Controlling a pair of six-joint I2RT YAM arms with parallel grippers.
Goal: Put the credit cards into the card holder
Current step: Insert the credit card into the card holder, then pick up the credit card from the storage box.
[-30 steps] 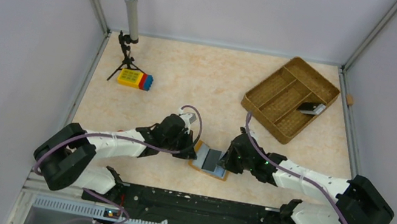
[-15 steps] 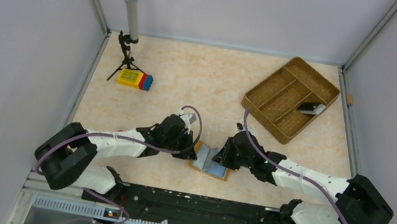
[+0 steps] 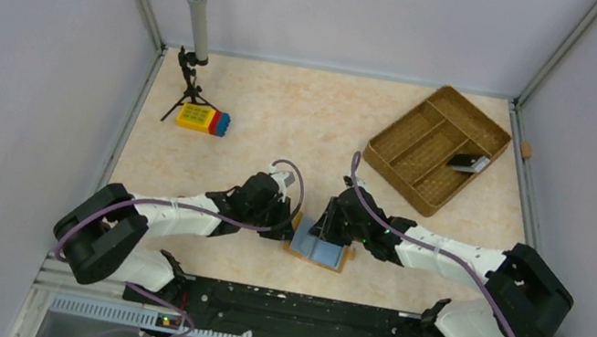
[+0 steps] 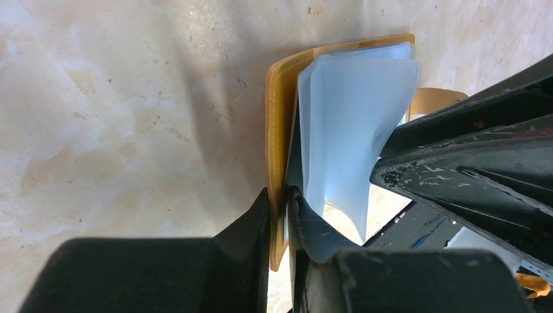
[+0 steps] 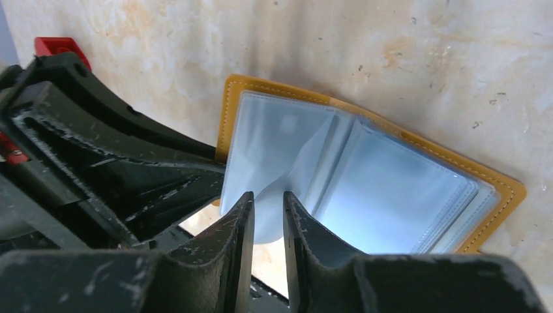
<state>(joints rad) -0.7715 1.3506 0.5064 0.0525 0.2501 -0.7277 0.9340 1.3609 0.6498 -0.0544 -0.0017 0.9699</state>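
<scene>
The card holder (image 3: pixel 317 252) lies open on the table between both arms, orange-tan leather (image 4: pixel 277 98) with clear plastic sleeves (image 5: pixel 385 189) fanned up from its middle. My left gripper (image 4: pixel 279 195) is shut on the edge of the left leather cover (image 3: pixel 296 226). My right gripper (image 5: pixel 269 199) hovers over the sleeves (image 3: pixel 327 246) with its jaws a little apart; one curled sleeve stands just past the fingertips, not pinched. A dark credit card with a lighter one (image 3: pixel 468 162) lies in the woven tray at the back right.
The brown woven compartment tray (image 3: pixel 452 92) sits at the back right. A yellow-red-blue toy block (image 3: pixel 202 119) and a small tripod with a grey post (image 3: pixel 197 25) stand at the back left. My left arm's black fingers (image 5: pixel 111 163) crowd the holder's left side.
My right gripper has moved left over the holder and its jaws have parted. The sleeves have flipped; the dark face seen earlier in the holder is now covered by pale sleeves.
</scene>
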